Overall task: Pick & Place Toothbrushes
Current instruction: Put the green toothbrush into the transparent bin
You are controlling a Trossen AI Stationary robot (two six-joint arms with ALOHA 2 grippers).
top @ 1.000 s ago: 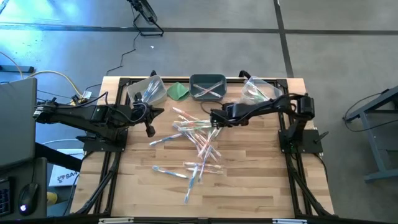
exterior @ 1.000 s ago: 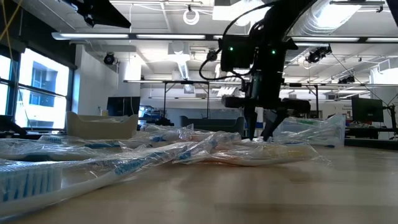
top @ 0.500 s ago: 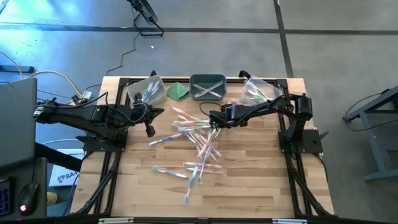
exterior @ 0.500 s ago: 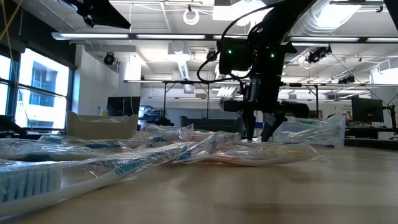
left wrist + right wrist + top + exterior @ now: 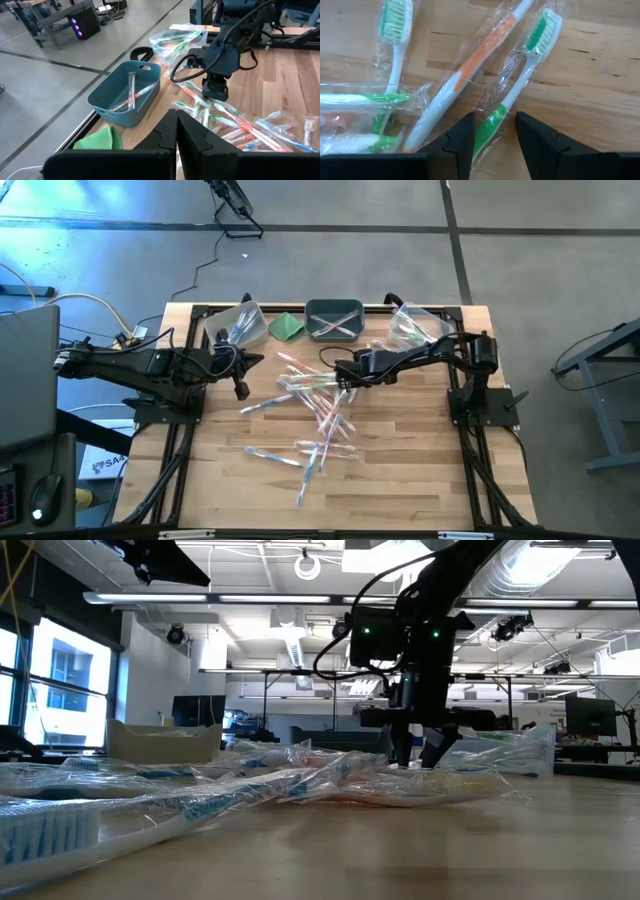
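Early in the sort: most toothbrushes still loose on tabletop.
Few already in bins. Right claw half open, straddling a green-handled brush, not gripping. Left claw closed, empty, parked left.

You can't see the lower handle of the green toothbrush: it runs between the 2 jaws of the right gripper and out of the wrist view. Its neighbours' ends are cut off too.
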